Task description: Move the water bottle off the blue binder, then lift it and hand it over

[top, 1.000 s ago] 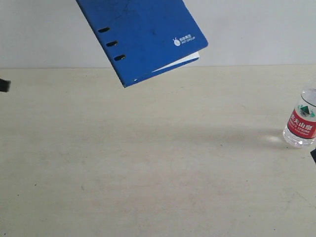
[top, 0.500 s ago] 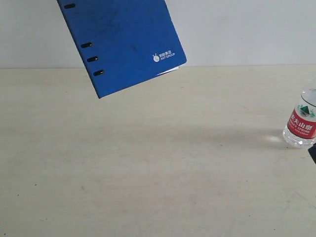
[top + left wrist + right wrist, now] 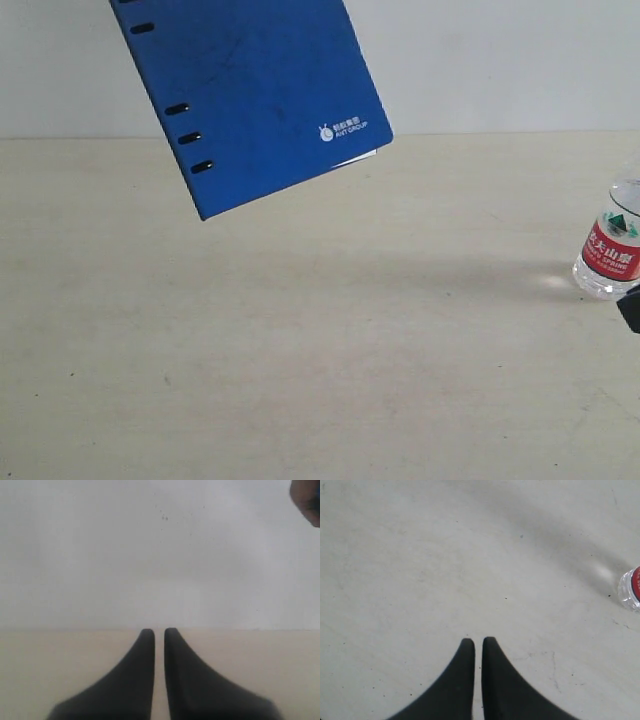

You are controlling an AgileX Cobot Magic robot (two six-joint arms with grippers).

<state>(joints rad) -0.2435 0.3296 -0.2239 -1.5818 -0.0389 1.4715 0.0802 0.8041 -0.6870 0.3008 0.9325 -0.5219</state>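
Note:
The blue binder (image 3: 260,100) hangs tilted in the air at the upper left, in front of the pale wall; its top is cut off and what holds it is out of view. Apart from it, the water bottle (image 3: 612,250) stands upright on the table at the far right edge, and its clear base and part of its red label show in the right wrist view. My right gripper (image 3: 478,641) is shut and empty over bare table, some way from the bottle; a dark bit of it (image 3: 632,308) shows just below the bottle. Facing the wall, my left gripper (image 3: 159,632) is shut and empty.
The beige table (image 3: 320,340) spreads across the whole lower exterior view, ending at the pale wall (image 3: 500,60) behind. A dark shape with a bit of blue (image 3: 307,500) sits in one corner of the left wrist view.
The binder swung left, then came slightly right and lower. The dark bit of the left gripper left the left edge. The right gripper's dark bit crept in near the bottle.

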